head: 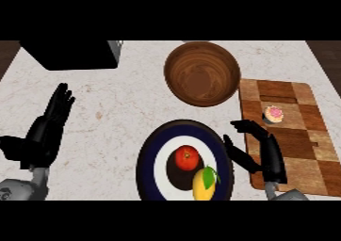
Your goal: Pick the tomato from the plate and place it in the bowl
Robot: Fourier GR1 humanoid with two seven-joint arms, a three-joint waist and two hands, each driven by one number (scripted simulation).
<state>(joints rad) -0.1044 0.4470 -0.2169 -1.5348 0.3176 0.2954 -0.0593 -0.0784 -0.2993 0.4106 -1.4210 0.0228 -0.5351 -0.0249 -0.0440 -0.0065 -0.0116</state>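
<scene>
We see the red tomato (187, 157) lying on the dark blue plate (148, 160), on its white inner part. Just below the tomato, touching it, lies a yellow lemon (203, 185) with a green leaf. The tomato is not held by anything.

The right hand (260, 150) is at the right rim of the plate. Its fingers (248, 126) are bent at the knuckles, pointing mostly to the left, and the thumb (236, 153) reaches over the plate's rim toward the tomato. The tomato is to the left of the thumb, near it but apart from it. So this hand is wide and holds nothing.

Beyond the fingertips of the right hand, up and to the left, stands the wooden bowl (202, 73), well apart from them. To the right of these fingers lies a checkered wooden cutting board (298, 141); the hand partly covers its left edge. On the board, just to the right of the fingertips, sits a small cupcake (274, 114) with pink frosting.

The left hand (41, 136) is at the left side of the counter (117, 108), fingers up, straight and relaxed, holding nothing. Beyond its fingertips, at the far edge of the counter, we see a black box-like object (72, 54); we cannot tell what it is.
</scene>
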